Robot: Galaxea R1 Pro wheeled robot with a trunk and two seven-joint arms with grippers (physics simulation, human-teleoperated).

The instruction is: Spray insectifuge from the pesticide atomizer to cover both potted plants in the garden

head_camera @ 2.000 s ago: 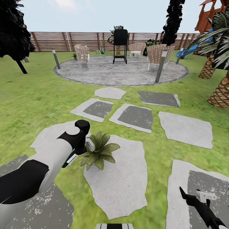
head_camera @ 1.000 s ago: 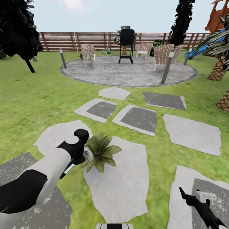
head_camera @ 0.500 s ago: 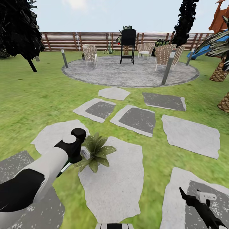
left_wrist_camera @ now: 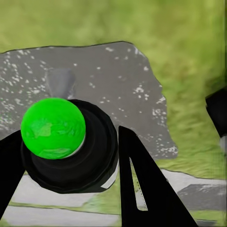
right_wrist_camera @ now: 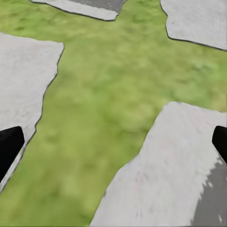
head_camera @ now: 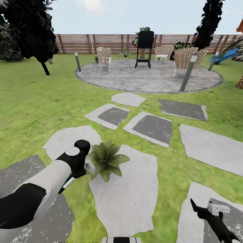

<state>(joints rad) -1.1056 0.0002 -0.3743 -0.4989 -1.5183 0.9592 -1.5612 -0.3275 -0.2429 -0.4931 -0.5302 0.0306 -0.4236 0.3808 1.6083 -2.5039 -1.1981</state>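
pesticide atomizer: gripped between left hand fingers, bright green end toward wrist cam, no legible label | left hand just beside potted plant on pale stepping stone | right hand: low over grass, fingers spread wide, empty

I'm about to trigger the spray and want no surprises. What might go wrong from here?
1. The left tool holds the pesticide atomizer almost against the potted plant; from so close, spray may miss the far leaves.
2. The arm could brush those leaves and tip the plant.
3. Only one rosette is near; the second may go unsprayed.
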